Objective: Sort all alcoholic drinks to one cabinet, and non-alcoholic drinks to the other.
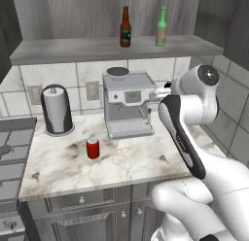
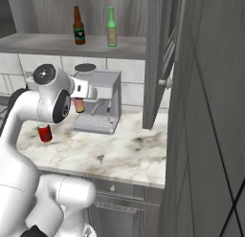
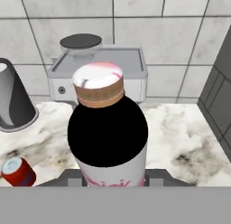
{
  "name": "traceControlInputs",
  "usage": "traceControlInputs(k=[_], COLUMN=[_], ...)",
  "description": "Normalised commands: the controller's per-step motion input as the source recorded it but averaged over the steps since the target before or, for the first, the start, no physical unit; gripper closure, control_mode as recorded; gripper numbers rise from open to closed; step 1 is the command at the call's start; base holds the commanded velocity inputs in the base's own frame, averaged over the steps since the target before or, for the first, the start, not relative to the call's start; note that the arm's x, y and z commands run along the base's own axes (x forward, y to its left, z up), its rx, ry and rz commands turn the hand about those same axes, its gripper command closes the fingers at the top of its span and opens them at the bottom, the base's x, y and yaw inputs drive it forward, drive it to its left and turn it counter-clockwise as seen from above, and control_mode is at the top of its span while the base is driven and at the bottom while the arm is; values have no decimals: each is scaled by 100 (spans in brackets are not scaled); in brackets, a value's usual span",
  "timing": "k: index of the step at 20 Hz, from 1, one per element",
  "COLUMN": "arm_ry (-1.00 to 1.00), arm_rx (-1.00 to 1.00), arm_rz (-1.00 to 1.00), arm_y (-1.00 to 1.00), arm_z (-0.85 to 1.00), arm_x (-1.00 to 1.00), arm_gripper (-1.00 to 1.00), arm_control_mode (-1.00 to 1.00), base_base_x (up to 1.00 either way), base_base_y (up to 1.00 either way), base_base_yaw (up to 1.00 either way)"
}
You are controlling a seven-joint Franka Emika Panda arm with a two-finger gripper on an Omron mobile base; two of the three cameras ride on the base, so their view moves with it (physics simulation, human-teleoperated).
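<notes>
A: Two beer bottles up on the cabinet shelf [image 1: 63, 50], brown one [image 1: 125, 27] left, green one [image 1: 161, 27] right, both upright, well apart.
B: Down on the desk [image 1: 126, 162], red soda can [image 1: 93, 148] standing alone, in front of the coffee machine [image 1: 127, 105].
A: Pink bottle [image 3: 108, 137] held aloft above the desk, pinched between the fingers [image 3: 155, 175] by the machine.

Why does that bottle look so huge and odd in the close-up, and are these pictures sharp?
Hand view: the pink bottle sits right against the lens, so it looms large and its black part shows as flat black without shading. Left base view: soft and slightly blurry, with faint shadows under the soda can. Right base view: equally soft; the cabinet door is near and dim.
</notes>
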Motion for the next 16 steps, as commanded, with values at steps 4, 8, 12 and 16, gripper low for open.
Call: traceControlInputs(k=[4, 8, 12, 16], arm_ry=[-1, -2, -5, -7], arm_rx=[0, 0, 0, 0], arm_rz=[-3, -2, -1, -1], arm_y=[-21, -16, -10, -5], arm_z=[30, 29, 29, 29], arm_x=[-32, -36, -37, -36], arm_gripper=[100, 100, 100, 100], arm_control_mode=[-100, -100, -100, -100], base_base_x=[0, 0, 0, 0], base_base_y=[0, 0, 0, 0], base_base_yaw=[0, 0, 0, 0])
